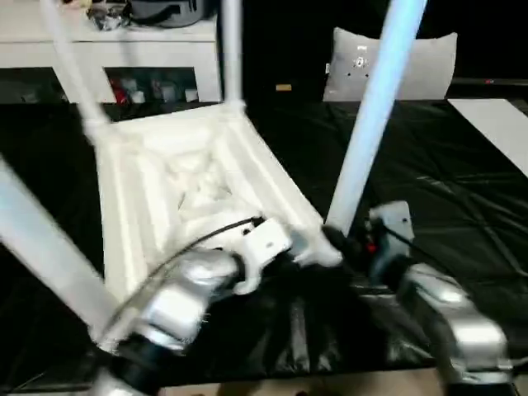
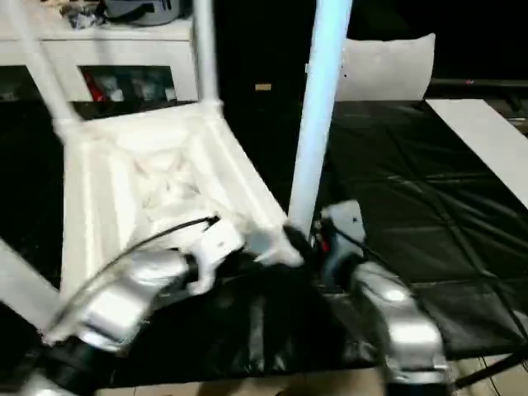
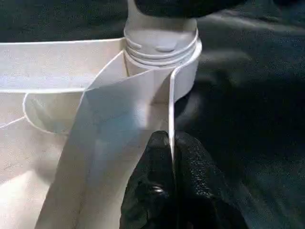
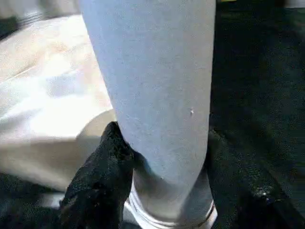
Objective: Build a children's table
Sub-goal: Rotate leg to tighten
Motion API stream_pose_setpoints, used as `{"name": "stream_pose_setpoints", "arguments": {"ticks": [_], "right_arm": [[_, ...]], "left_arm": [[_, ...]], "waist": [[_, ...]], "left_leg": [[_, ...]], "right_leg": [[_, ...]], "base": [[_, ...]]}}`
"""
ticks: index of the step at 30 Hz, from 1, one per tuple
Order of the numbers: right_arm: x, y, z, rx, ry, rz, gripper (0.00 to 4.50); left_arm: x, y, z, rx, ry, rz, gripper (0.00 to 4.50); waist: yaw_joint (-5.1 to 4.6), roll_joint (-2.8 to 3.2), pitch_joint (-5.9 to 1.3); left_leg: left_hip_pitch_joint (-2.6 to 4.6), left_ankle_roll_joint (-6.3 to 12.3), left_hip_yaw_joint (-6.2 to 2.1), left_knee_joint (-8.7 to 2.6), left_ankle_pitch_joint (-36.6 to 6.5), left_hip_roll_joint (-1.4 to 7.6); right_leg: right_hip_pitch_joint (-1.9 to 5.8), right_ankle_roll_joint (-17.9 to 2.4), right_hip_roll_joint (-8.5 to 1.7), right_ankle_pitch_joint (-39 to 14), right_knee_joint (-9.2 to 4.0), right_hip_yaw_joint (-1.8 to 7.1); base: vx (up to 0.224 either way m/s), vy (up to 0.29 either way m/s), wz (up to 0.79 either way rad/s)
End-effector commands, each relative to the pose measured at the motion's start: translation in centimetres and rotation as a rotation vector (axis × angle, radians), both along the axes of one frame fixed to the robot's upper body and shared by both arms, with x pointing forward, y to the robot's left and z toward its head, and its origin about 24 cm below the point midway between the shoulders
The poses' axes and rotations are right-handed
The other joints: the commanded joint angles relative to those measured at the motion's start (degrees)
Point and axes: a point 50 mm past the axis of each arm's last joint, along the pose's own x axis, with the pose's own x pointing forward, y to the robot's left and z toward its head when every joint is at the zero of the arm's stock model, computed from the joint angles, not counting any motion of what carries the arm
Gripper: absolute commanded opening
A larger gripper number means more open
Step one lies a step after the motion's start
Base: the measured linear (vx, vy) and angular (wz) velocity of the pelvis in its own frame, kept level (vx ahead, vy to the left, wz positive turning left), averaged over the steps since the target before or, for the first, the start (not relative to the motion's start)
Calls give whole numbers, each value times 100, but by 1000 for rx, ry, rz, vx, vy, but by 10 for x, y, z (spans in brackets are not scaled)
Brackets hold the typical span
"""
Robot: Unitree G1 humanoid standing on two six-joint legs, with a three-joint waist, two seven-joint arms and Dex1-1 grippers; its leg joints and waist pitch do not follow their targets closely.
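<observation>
- Lower frame, head views: two silver forearms enter from the bottom edge, the left arm at lower left and the right arm at lower right, both reaching toward the near right corner of the children's table (image 1: 190,177).
- Left gripper (image 3: 170,157): its black fingers (image 3: 147,191) are clamped on a thin upright rib of the table's underside, one finger on each face of the rib, just below the round corner socket (image 3: 183,62).
- Right gripper (image 4: 162,167): its black fingers (image 4: 100,176) are closed around the base of a leg (image 1: 375,107), one on each side, just above where the leg enters the socket.
- Centre of frame: the children's table lies upside down and tilted on the black-covered surface (image 1: 462,214), its cross-ribbed underside facing up toward the camera.
- The gripped leg rises steeply from the near right corner to the top edge of the frame, leaning slightly right.
- Three more legs stand in the other corners: one crosses the lower left of the frame (image 1: 45,256), one rises at upper left (image 1: 70,66), and one stands near upper centre (image 1: 232,49).
- Far background: a white shelf unit (image 1: 107,54) at upper left and a pale cushion (image 1: 421,66) at upper right, beyond the surface.
</observation>
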Motion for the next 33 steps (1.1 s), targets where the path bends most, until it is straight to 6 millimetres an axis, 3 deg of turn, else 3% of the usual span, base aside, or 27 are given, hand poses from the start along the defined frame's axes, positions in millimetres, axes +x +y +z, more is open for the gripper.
{"name": "stream_pose_setpoints", "arguments": {"ticks": [1, 4, 7, 15, 19, 21, 26, 29, 33], "right_arm": [[0, 26, -3, 58, 20, 55, 253], [0, 31, 2, 80, -8, 42, 287], [-1, 22, 4, 53, -40, 56, 311], [-8, -14, 13, -18, -96, 222, 390], [-16, -31, 20, -62, -99, 375, 411], [-17, -38, 23, -68, -91, 429, 443], [-23, -58, 31, -121, -30, 630, 449], [-27, -62, 33, -186, -9, 752, 449], [-32, -60, 36, -176, 13, 894, 431]], "left_arm": [[-8, -37, 15, -121, -33, -75, 0], [-8, -41, 18, -109, -57, -91, 0], [-8, -35, 16, -77, -69, -114, 0], [-10, -13, 12, -43, -61, -181, 0], [-14, 1, 9, -12, -43, -269, 0], [-15, 6, 9, -4, -40, -314, 0], [-25, 22, 7, 45, -9, -504, 0], [-27, 33, 7, 82, 2, -586, 0], [-27, 41, 8, 114, 17, -657, 0]], "waist": [[50, -103, -267], [87, -77, -303], [112, -63, -305], [159, -85, -280], [210, -87, -287], [231, -92, -292], [322, -100, -294], [390, -92, -298], [389, -107, -298]], "left_leg": [[-80, 187, -51, -445, -863, 209], [-113, 316, -33, -414, -444, 205], [-115, 406, -21, -405, -315, 204], [-107, 450, -22, -419, -677, 227], [-105, 536, -27, -407, -628, 235], [-107, 567, -20, -403, -523, 238], [-70, 644, -11, -392, -558, 263], [-58, 626, -12, -392, -570, 270], [-65, 612, -10, -396, -568, 277]], "right_leg": [[242, -501, -394, -2336, -573, 252], [281, -793, -379, -1211, -466, 268], [312, -956, -388, -821, -436, 262], [315, -811, -411, -1517, -504, 259], [313, -821, -415, -1480, -487, 256], [313, -881, -414, -1335, -468, 259], [304, -1031, -431, -1222, -447, 257], [288, -1026, -435, -1306, -444, 249], [305, -1075, -440, -1286, -428, 255]], "base": [[0, 0, 0], [0, 0, 0], [0, 0, 0], [0, 0, 0], [0, 0, 0], [0, 0, 0], [0, 0, 0], [0, 0, 0], [0, 0, 0]]}}
